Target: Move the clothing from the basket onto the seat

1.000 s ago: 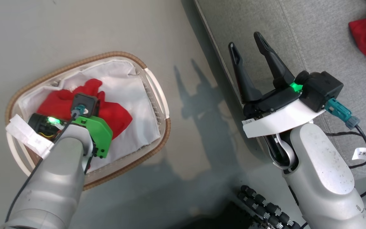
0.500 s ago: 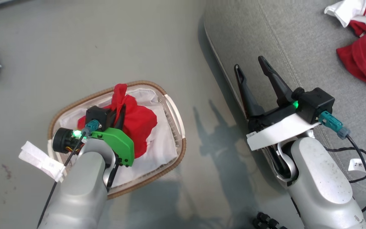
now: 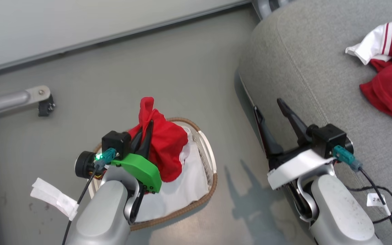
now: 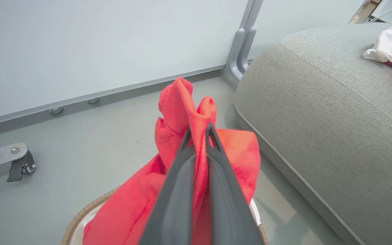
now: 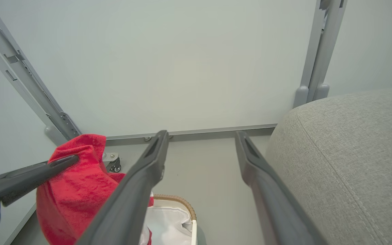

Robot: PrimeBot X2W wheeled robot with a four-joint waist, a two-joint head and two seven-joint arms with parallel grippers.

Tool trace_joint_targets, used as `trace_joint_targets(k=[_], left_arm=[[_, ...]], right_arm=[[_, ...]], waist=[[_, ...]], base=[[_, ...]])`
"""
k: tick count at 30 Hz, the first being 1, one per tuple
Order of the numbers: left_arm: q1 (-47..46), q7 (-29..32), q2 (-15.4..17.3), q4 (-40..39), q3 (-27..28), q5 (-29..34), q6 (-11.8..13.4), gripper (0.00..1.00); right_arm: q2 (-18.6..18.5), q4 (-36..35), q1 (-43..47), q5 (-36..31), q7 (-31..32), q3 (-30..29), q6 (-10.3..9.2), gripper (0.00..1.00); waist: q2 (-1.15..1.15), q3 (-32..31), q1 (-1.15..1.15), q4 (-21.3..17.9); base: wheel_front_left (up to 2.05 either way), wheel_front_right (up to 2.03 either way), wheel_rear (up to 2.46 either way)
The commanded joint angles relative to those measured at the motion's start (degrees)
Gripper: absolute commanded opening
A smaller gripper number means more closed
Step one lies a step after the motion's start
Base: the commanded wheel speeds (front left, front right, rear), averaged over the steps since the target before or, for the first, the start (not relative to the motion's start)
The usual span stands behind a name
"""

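The held garment point(image 3: 165, 146) is showing plain red, the second garment point(image 3: 391, 92) red with red-striped white trim. The seat point(image 3: 301, 68) is showing grey.

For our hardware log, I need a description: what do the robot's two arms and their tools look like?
Both have smooth silver-grey forearms and two long, dark, tapering fingers per tool. Left tool: green bracket, white tape flag, thin black cable. Right tool: curved white plate, black box, teal plug, black lead with a white tag.
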Motion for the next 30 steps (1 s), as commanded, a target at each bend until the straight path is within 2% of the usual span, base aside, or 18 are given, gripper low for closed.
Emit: trace_joint_targets(k=[1,16,26,30], left_arm=[[1.3,-0.2,0.0,-1.1,-0.1,-0.4,-0.1,0.0],[5.7,-0.2,-0.4,-11.0,-2.0,-4.4,-0.2,0.0],[4.3,-0.2,-0.4,-16.6,-3.4,-5.1,-0.2,0.0],[4.3,-0.2,-0.4,-17.9,-3.6,-4.9,-0.2,0.0]], right_arm=[[-0.2,0.5,1.5,-0.3,-0.3,-0.2,-0.08,1.0],[-0.2,3.0,9.9,-0.7,-0.3,-0.5,-0.08,1.0],[-0.2,3.9,12.8,-1.1,-0.3,0.9,-0.08,1.0],[-0.9,4.3,12.7,-2.5,-0.3,3.1,-0.08,1.0]], waist=[[0.0,-5.4,0.0,2.5],[0.0,-16.3,0.0,5.1],[0.0,-18.8,0.0,6.1],[0.0,-19.0,0.0,6.6]], base=[[0.0,0.0,0.0],[0.0,0.0,0.0],[0.0,0.0,0.0],[0.0,0.0,0.0]])
